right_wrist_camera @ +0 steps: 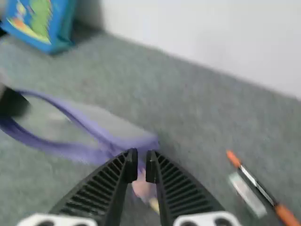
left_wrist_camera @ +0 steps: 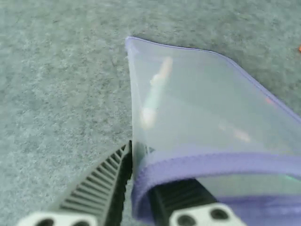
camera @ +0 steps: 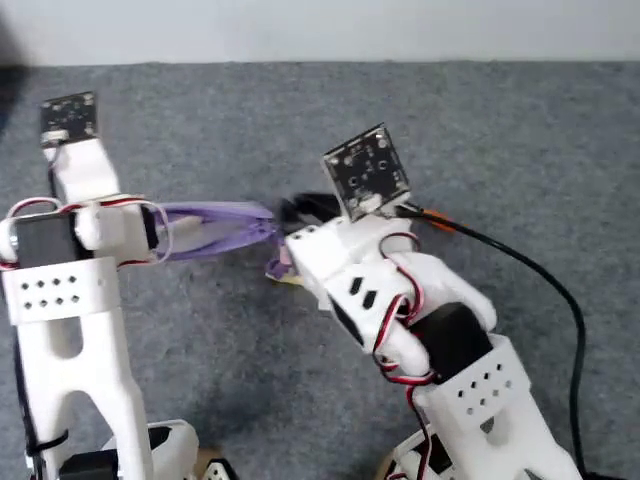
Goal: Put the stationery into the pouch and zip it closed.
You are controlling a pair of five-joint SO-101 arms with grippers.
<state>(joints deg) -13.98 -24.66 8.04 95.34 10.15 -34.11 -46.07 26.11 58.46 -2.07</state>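
On the grey desk (camera: 250, 380), the purple pouch (camera: 215, 228) is hanging between the arms, with the left claw (left_wrist_camera: 138, 174) gripping its zip edge. The right claw (right_wrist_camera: 141, 157) is sitting almost closed at the other end, on what I cannot tell. An orange pen (right_wrist_camera: 256, 188) is lying outside, well apart, so filling is looking unfinished, and the next move is calling for an open mouth and that pen.

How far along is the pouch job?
Done: at least one pale pen-like item sits inside the pouch. In hand: left gripper clamps the pouch's open purple mouth; right gripper sits nearly closed at its other end. Left: the orange-tipped pen lies on the carpet, and the zip is open.
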